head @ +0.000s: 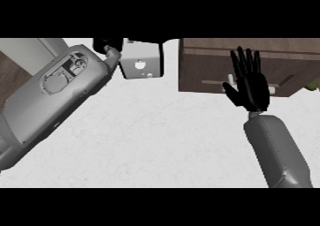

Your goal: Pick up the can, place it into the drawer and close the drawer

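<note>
over the drawer front [254, 66], the right robot hand [251, 86] stands flat with straight black fingers spread apart, grey forearm sloping down behind it. the left robot hand [109, 47] sits near the top edge, mostly hidden, its fingers impossible to judge. brown wood meets the pale speckled table [162, 132], broad and open. the can cannot be made out.

Brown wooden drawer [208, 70], pale handle [229, 84].

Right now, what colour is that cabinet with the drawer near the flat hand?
Dark brown wood, behind the open right hand; seen in the head view.
</note>
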Robot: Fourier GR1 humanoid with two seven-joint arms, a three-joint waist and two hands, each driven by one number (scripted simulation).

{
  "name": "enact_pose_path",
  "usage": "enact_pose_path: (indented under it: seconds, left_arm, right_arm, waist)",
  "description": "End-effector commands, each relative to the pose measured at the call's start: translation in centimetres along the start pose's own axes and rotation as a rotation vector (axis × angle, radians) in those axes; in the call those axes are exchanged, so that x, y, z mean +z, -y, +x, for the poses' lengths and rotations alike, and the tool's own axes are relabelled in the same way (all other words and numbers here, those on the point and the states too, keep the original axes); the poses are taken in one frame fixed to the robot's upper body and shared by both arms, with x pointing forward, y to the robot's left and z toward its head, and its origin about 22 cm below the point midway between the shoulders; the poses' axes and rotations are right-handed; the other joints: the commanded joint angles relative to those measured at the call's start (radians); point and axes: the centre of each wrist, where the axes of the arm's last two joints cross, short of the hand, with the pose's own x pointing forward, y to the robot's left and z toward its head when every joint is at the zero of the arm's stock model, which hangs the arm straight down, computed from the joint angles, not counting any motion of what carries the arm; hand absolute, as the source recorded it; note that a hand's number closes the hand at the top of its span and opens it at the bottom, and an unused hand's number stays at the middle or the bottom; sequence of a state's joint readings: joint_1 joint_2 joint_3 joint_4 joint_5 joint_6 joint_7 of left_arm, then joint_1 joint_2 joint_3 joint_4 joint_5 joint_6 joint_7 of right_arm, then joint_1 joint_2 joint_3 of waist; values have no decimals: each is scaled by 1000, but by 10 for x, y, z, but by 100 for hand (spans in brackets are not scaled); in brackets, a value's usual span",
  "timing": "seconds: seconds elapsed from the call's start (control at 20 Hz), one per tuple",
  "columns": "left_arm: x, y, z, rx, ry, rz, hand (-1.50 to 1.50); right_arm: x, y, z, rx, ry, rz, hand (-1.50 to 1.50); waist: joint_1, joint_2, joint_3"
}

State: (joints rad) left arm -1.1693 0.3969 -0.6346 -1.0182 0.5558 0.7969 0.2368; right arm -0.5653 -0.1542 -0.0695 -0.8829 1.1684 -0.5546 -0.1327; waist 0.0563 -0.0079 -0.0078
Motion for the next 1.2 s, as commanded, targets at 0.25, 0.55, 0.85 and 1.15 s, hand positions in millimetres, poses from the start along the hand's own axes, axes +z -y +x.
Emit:
enact_pose_path:
  seconds: [0.25, 0.55, 0.85, 1.15]
  left_arm:
    - [15, -41, -15, -7, -25, 5, -150]
    - [31, -29, -23, -8, -32, -27, -150]
    - [40, -33, -34, -7, -28, -21, -150]
    - [49, -50, -45, -7, -25, -32, -150]
  right_arm:
    - [-33, -20, 17, 25, -35, -23, -150]
    - [-74, 6, 16, 41, -46, -88, -150]
    - [-101, 24, 26, 47, -44, -95, -150]
    - [-112, 31, 23, 41, -77, -89, -150]
  waist:
    - [16, 19, 9]
    - [23, 25, 10]
    - [33, 31, 9]
    - [46, 39, 10]
